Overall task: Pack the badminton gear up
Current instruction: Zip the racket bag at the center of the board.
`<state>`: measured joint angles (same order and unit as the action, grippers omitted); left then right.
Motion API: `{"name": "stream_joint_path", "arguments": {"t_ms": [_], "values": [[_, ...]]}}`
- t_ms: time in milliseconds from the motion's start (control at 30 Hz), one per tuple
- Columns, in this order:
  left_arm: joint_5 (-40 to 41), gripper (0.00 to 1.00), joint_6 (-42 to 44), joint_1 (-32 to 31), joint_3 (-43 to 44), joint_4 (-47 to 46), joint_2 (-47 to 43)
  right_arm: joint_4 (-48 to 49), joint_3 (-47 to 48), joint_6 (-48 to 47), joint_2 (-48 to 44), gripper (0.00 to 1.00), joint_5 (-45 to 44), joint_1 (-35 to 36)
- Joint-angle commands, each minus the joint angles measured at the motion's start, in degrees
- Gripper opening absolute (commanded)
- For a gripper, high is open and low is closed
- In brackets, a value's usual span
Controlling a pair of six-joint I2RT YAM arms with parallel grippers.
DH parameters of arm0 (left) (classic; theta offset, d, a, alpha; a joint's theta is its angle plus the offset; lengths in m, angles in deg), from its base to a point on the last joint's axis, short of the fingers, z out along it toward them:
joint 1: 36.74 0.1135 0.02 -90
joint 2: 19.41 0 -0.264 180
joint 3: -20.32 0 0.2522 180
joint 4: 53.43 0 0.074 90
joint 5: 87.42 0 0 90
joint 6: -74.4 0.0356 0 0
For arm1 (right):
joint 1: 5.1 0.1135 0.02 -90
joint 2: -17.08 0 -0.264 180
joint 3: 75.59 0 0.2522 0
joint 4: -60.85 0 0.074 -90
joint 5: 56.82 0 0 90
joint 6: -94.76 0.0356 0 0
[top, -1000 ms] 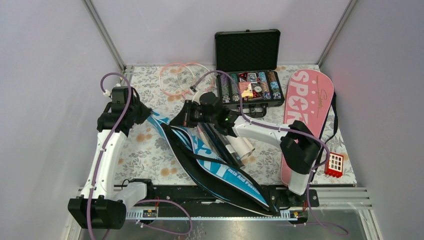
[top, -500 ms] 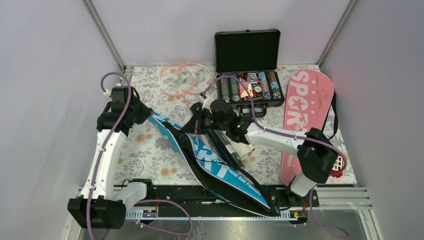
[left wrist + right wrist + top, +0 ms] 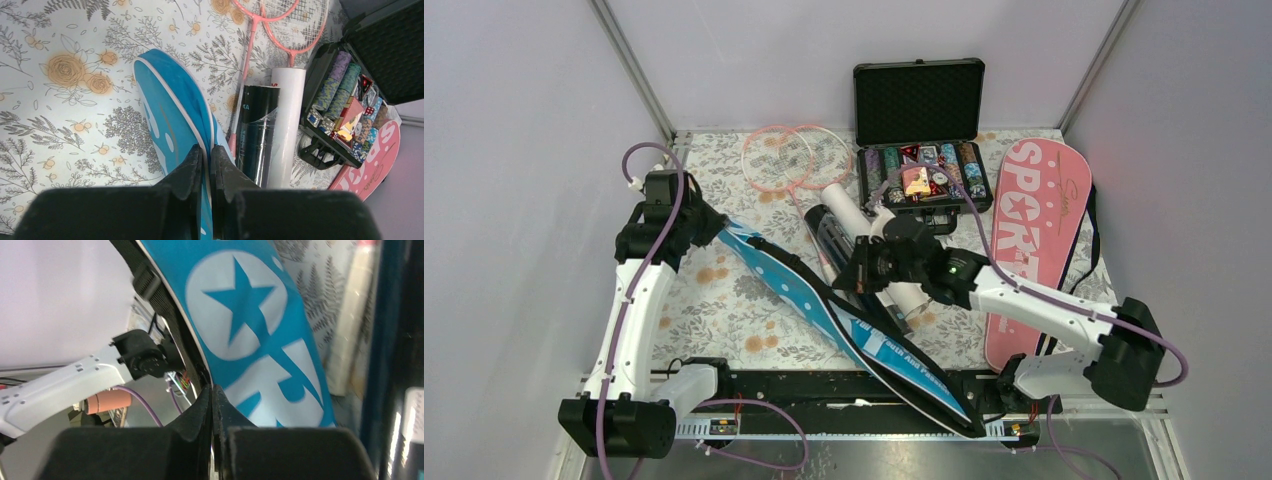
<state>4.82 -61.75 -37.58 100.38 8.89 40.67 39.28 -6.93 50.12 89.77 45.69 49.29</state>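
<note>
The blue cover (image 3: 804, 290) lies slantwise from the left back to the near edge. My left gripper (image 3: 714, 228) is shut on its far tip, and the wrist view shows the piped edge of the blue cover (image 3: 165, 110) pinched in that gripper (image 3: 206, 155). My right gripper (image 3: 856, 276) is shut on the black edge at mid-length. Its wrist view shows the gripper (image 3: 212, 395) closed against the blue cover (image 3: 250, 315). A dark tube (image 3: 832, 235) and a white tube (image 3: 864, 225) lie beside the cover. Pink rackets (image 3: 794, 155) lie at the back. The pink cover (image 3: 1034, 220) lies on the right.
An open black case of poker chips (image 3: 924, 170) stands at the back centre, just behind the tubes. The same case (image 3: 350, 95) shows at the right of the left wrist view. Grey walls close in the floral table (image 3: 714, 310) on three sides.
My right gripper has travelled right and nearer along the blue cover's black edge. The cover, gaping before, now lies narrow and flat, and both tubes show behind it. The left gripper has held still.
</note>
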Motion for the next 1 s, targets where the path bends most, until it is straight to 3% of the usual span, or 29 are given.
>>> {"name": "stream_joint_path", "arguments": {"t_ms": [0,533,967], "values": [[3.7,0.0,1.9,3.4,3.2,-3.5,-1.9,-13.9,-3.7,-1.5,-7.7,0.0,-5.3,0.1],[6.2,0.0,6.4,7.9,7.3,-3.5,-1.7,-46.3,-14.9,3.0,-35.6,0.0,-15.6,0.1],[9.0,0.0,8.6,11.0,13.0,-4.9,4.9,-62.9,-14.9,8.0,-43.2,0.0,-21.6,0.1]]}}
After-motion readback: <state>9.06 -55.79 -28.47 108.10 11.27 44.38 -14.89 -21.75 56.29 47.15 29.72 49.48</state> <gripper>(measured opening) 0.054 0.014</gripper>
